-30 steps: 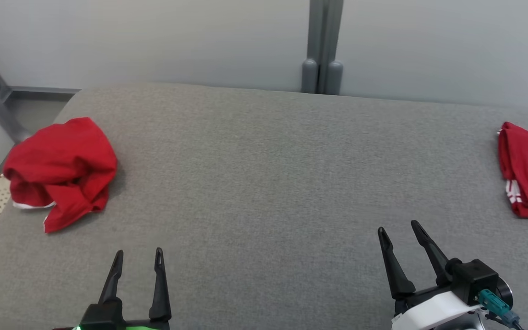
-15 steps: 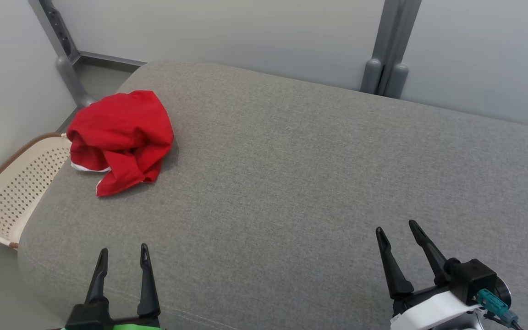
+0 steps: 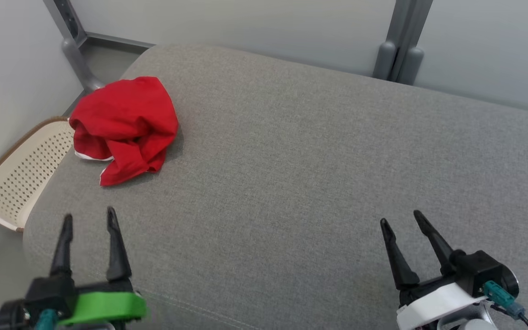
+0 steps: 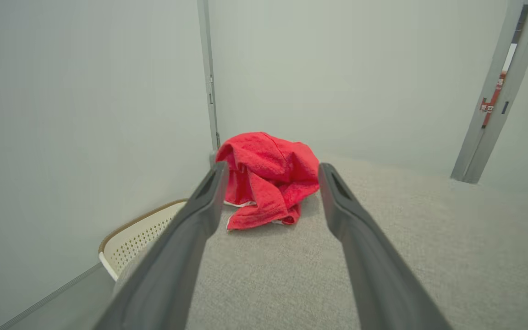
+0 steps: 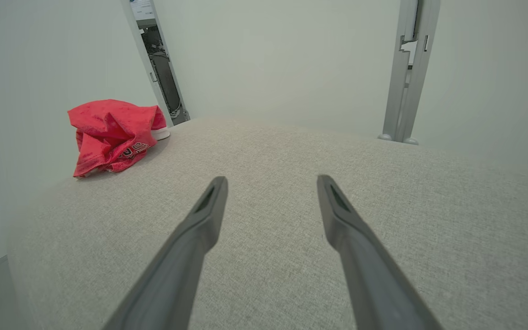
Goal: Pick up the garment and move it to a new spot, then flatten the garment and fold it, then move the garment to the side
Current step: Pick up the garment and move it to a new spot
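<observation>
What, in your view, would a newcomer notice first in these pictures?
The crumpled red garment stands out near the far left corner of the grey cushioned surface. The left gripper and right gripper, both open, sit at the near edge, apart from it. A cream perforated basket stands beside the left edge.

Left gripper (image 3: 88,214): low on the robot's left, jaws spread wide, holding nothing, tips pointing ahead. Right gripper (image 3: 401,218): low on the right, jaws equally wide, empty, tips canted slightly leftward. Grippers well apart.
</observation>
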